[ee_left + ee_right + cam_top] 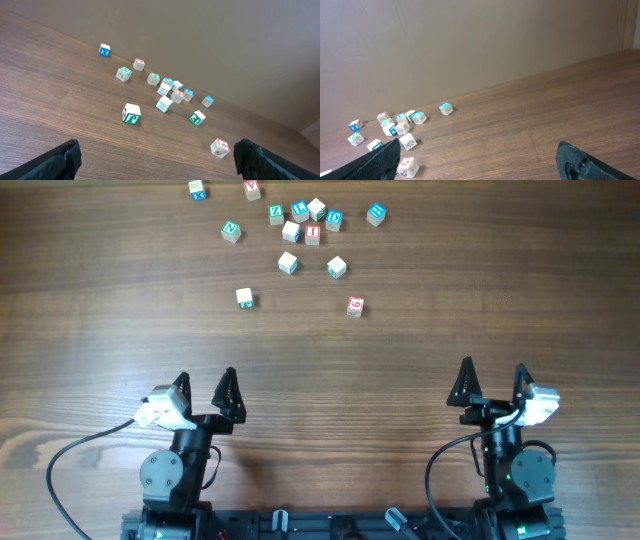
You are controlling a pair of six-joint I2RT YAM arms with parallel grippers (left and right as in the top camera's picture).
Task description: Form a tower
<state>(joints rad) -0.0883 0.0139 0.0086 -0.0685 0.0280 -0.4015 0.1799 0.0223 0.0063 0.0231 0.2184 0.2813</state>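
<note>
- I see the alphabet cubes [291, 230] lying loose on the wooden surface [120, 330], all in the far half, from about 11 to 1 o'clock of the overhead view. As far as I can tell each one sits flat on the wood, and no column stands yet.
- The tightest group is at 12 o'clock. Here a green-letter cube [276, 213], a blue-letter cube [299, 210], a pale-topped cube [316, 208] and a red-letter cube [313, 234] sit touching or just beside one another.
- A green N cube [231, 230] sits apart at 9 o'clock of that group, and a lone blue cube [376, 214] sits apart at 3 o'clock of it.
- At the far edge, near 11 o'clock, a blue X cube [197, 189] and a red cube [252, 188] are partly cut off by the frame.
- Two more cubes, one [288, 262] and another [336, 268], sit between the group and my arms.
- Nearest to me are a green-faced cube [244, 298] at about 7 o'clock of the group and a red-faced cube [354, 306] at about 5 o'clock. They are well apart from each other.
- The left arm [190, 442] sits at 7 o'clock of the surface. The left jaws are spread wide with nothing between them, and the dark fingertips [60, 160] only show in the lower corners of the left wrist view.
- The right arm [500, 442] sits at 5 o'clock. The right jaws are likewise spread wide and hold nothing.
- Both arms are well apart from every cube.
</note>
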